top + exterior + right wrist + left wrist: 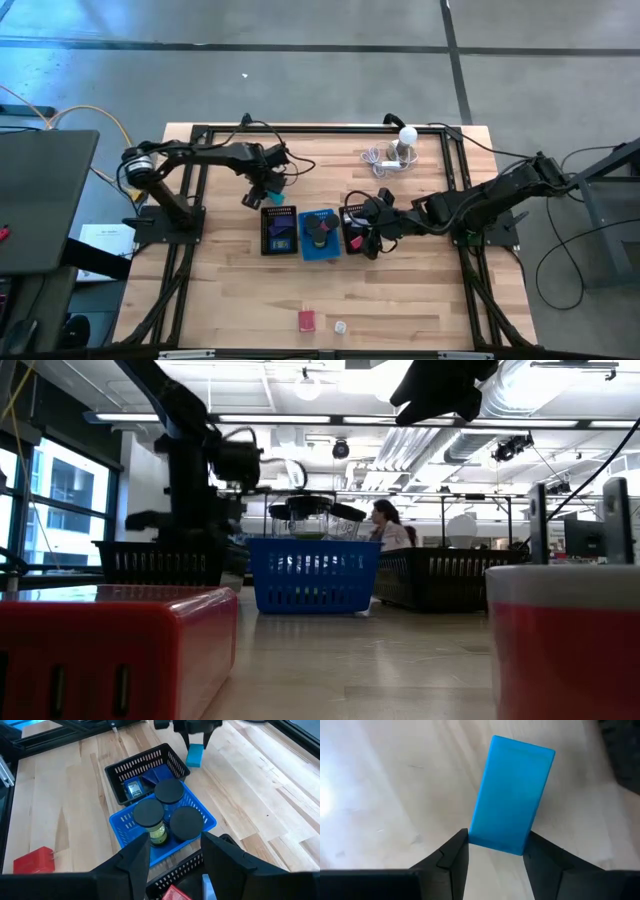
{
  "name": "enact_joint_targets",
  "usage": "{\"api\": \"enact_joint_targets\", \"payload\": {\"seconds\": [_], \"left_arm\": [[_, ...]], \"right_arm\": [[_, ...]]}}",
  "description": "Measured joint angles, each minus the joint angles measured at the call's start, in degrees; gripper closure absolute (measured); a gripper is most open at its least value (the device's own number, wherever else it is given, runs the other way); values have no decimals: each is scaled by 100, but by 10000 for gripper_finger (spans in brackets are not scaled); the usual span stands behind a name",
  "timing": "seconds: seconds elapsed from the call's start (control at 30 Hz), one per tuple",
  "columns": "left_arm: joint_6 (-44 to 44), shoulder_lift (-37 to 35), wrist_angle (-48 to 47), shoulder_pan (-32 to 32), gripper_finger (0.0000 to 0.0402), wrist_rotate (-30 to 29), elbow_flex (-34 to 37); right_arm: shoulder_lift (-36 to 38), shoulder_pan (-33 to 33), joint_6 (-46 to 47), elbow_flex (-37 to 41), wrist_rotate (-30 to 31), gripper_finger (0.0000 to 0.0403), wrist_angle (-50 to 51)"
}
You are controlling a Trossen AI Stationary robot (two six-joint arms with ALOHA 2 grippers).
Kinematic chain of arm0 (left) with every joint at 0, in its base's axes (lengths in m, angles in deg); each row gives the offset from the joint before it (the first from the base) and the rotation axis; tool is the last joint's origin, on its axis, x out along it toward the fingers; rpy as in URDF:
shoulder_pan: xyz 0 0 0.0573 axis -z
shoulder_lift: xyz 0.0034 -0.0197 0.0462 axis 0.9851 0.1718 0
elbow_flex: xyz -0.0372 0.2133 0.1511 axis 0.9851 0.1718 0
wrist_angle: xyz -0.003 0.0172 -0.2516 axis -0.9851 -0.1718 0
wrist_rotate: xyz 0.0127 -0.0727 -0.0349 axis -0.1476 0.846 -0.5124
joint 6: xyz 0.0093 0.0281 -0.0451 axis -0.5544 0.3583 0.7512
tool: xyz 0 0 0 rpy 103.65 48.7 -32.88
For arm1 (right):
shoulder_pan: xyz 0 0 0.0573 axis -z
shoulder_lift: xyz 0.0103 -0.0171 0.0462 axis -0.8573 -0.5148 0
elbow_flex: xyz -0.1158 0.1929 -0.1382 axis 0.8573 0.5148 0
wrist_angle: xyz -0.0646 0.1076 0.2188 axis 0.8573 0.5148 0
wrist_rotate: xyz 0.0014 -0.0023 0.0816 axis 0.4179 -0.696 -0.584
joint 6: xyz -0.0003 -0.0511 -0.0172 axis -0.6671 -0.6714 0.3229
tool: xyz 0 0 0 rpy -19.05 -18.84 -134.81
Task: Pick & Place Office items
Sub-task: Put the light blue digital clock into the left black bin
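My left gripper (495,842) (266,187) is shut on a light blue rectangular block (514,795) (195,755), just beyond the far edge of the left black mesh tray (279,229). That tray holds purple and blue items. The blue tray (320,236) (125,832) carries three black-lidded round items (170,792). My right gripper (175,845) (373,238) is open and holds nothing. It hovers over the right black mesh tray (355,228), beside the blue tray. A red block (307,321) and a small white piece (340,327) lie near the table's near edge. My left gripper pinches the blue block by one short end (495,845), one finger on each long side. The fingers (455,855) point down from above and lie along the block's length. The block hangs below them, slightly tilted, apparently clear of the table.
A white round bulb (406,139) with its coiled cable sits near the far edge. The black frame rails (330,130) run around the table. Bare wood lies left of the trays and between the trays and the near edge. A person (388,525) sits in the room beyond.
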Motion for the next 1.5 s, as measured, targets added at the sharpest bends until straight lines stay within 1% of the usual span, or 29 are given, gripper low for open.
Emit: {"api": "enact_joint_targets", "payload": {"seconds": [0.2, 0.33, 0.43, 0.6, 0.7, 0.8, 0.93, 1.03, 1.13, 1.23, 1.37, 1.5], "left_arm": [[299, -627, -402, 15, 251, -94, -64], [580, -1227, -701, 78, 250, -263, -72], [833, -1796, -1113, 231, 250, -329, -107], [1761, -2667, -1509, 753, 249, -327, -178], [2529, -2928, -1606, 1260, 249, -334, -179], [3284, -2955, -1612, 1875, 248, -444, -179], [4159, -2789, -1525, 2631, 248, -717, -179], [4889, -2650, -1260, 3084, 248, -869, -179], [5361, -2451, -890, 3449, 248, -946, -179], [5747, -2211, -693, 3605, 248, -941, -183], [6224, -1879, -720, 3589, 248, -954, -183], [6433, -1575, -705, 3508, 248, -948, -183]], "right_arm": [[0, -2, -6, 1, -4, 239, 7], [0, -54, -9, 0, 0, 239, 20], [0, -124, -11, 0, 1, 239, 22], [0, -225, -13, -1, 21, 239, 22], [0, -277, -13, 1, 22, 239, 22], [0, -350, -11, -1, 24, 239, 22], [0, -491, 76, 0, 24, 239, 18], [0, -619, 117, -1, 24, 239, 18], [0, -760, 179, -2, 93, 239, 16], [-34, -916, 288, 1, 248, 239, 12], [-56, -1172, 392, 18, 394, 239, -8], [-150, -1447, 557, 28, 623, 239, 14]]}}
